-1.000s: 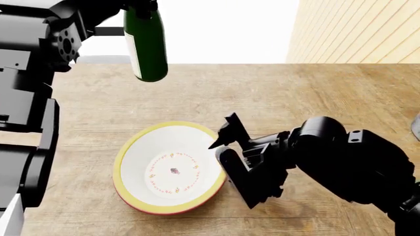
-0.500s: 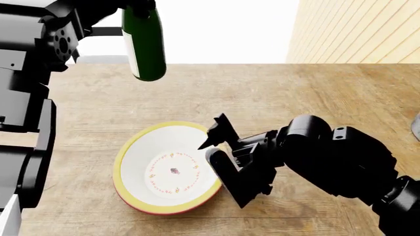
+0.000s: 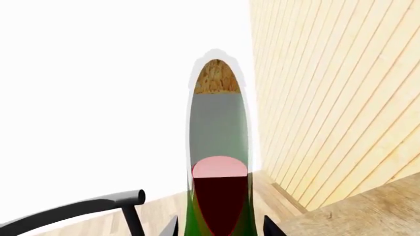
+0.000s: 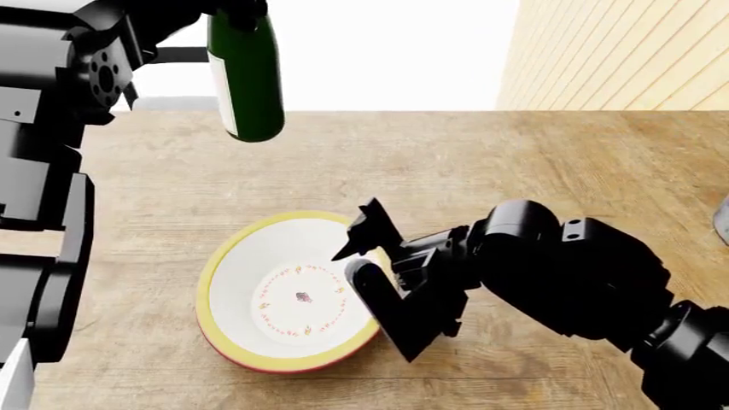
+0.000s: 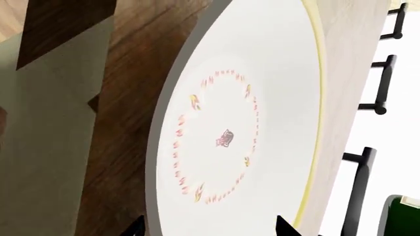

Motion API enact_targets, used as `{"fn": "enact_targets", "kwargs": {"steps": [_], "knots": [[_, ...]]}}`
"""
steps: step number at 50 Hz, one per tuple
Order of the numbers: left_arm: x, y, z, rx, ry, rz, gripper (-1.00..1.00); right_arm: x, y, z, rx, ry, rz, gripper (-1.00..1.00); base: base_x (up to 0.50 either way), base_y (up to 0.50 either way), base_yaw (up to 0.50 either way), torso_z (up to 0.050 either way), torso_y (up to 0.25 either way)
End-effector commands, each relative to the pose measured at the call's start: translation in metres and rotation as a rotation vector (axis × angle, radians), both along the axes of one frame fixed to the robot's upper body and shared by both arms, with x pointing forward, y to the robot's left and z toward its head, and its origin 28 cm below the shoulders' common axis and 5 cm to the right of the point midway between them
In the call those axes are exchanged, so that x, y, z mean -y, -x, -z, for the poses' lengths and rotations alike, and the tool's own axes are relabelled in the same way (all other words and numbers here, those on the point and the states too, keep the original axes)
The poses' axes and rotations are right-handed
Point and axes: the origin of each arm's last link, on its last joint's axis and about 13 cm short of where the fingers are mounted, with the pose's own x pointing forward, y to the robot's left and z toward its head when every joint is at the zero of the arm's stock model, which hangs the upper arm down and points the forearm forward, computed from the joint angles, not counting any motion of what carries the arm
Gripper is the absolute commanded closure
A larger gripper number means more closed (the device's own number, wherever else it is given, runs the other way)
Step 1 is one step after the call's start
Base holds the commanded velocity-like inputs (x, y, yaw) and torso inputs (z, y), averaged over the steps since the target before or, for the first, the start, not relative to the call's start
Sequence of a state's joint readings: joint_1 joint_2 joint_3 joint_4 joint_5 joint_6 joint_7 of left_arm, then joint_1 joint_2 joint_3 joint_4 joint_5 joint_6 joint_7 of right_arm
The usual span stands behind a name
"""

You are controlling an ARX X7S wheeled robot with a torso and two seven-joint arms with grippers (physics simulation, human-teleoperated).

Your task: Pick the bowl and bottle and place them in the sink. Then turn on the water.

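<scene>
The bowl (image 4: pixel 285 295), white with a yellow rim and a ring of red marks, sits on the wooden counter (image 4: pixel 479 162). My right gripper (image 4: pixel 355 260) is open, with its fingers to either side of the bowl's right rim. In the right wrist view the bowl (image 5: pixel 236 128) fills the frame between the open fingertips of that gripper (image 5: pixel 210 228). My left gripper (image 4: pixel 239 10) is shut on the neck of the dark green bottle (image 4: pixel 245 77) and holds it hanging above the counter's far left. The left wrist view looks down the bottle (image 3: pixel 219 147) from that gripper (image 3: pixel 220 231). The sink and faucet are out of view.
A pale wood-slat wall (image 4: pixel 621 51) stands at the back right. Black bar handles (image 5: pixel 367 172) show along the counter's edge in the right wrist view. A black bar (image 3: pixel 78 209) shows beside the bottle in the left wrist view. A grey object (image 4: pixel 721 220) sits at the right edge.
My right gripper has moved left, closing in on the bowl's right rim. The bottle in my left gripper has drifted slightly left.
</scene>
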State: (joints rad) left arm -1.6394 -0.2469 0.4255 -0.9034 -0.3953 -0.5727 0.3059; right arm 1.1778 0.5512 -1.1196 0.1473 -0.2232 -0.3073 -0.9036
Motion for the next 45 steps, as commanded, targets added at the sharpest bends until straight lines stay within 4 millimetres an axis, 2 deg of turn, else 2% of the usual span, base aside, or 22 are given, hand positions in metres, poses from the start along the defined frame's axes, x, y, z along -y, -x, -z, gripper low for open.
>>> {"fn": "enact_targets", "kwargs": {"steps": [1, 2, 20, 38, 45], "knots": [[0.001, 0.002, -0.007, 0.028, 0.018, 0.002, 1.00, -0.007, 0.002, 0.008, -0.037, -0.013, -0.029, -1.00, 0.00, 0.00, 0.00, 0.000, 0.000], [0.001, 0.002, -0.008, 0.028, 0.018, 0.003, 1.00, -0.007, 0.002, 0.008, -0.036, -0.017, -0.027, 1.00, 0.00, 0.00, 0.00, 0.000, 0.000], [0.001, 0.002, -0.007, 0.031, 0.019, 0.002, 1.00, -0.003, 0.003, 0.008, -0.033, -0.023, -0.007, 1.00, 0.00, 0.00, 0.00, 0.000, 0.000], [-0.016, 0.005, -0.012, 0.069, 0.005, -0.070, 1.00, 0.015, 0.008, -0.033, 0.084, -0.071, 0.085, 1.00, 0.00, 0.00, 0.00, 0.000, 0.001], [-0.025, 0.007, -0.018, 0.092, -0.012, -0.108, 1.00, 0.025, 0.012, -0.039, 0.086, -0.029, 0.144, 1.00, 0.00, 0.00, 0.00, 0.000, 0.001]]}}
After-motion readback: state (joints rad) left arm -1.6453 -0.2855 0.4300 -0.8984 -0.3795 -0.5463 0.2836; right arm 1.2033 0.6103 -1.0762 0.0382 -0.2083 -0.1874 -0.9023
